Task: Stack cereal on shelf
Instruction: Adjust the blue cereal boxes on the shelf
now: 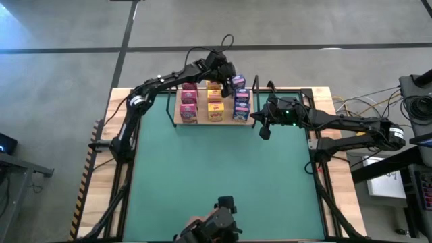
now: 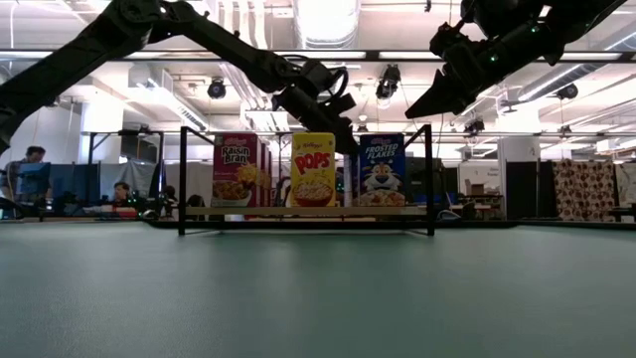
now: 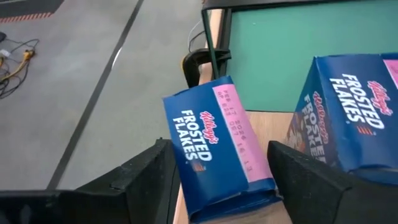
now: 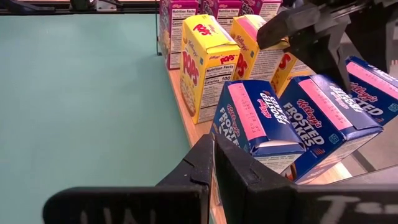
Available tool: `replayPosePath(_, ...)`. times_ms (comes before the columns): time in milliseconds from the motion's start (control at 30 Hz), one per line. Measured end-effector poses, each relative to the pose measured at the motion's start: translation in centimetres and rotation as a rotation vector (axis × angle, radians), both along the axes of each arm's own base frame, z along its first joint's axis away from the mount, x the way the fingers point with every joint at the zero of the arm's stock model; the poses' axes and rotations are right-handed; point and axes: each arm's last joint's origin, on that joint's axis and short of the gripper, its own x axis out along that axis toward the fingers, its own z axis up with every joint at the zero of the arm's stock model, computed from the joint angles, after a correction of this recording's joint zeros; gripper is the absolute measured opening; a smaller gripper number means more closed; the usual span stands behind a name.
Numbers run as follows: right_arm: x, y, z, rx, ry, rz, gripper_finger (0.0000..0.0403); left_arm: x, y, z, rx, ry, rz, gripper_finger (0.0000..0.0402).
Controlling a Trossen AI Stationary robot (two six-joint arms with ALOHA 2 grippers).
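My left claw (image 3: 217,186) sits wide open around the rearmost blue Frosted Flakes cereal box (image 3: 216,144) on the light-wood shelf (image 1: 202,122), box tilted lengthwise between my fingers.

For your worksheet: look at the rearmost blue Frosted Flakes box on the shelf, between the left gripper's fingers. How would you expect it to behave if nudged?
The rearmost blue box looks like thin cardboard, so probably light and easily shifted. It stands tall on a narrow base and seems tilted, so a nudge might tip it. It stands at the shelf board's back edge, so it could fall off.
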Motion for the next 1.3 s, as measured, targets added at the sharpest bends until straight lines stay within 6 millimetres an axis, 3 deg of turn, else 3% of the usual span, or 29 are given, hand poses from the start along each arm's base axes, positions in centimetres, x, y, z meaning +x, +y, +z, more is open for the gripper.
replayPosePath(433,0.0,0.0,0.0,0.0,0.0,0.0,0.0009,0.05,-0.1,0.03,-0.02,-0.017,-0.038,0.0182)
replayPosePath(1300,-0.01,0.0,0.0,0.0,0.001,0.0,0.0009,0.61,-0.06,0.26,-0.066,-0.112,-0.073,0.0177)
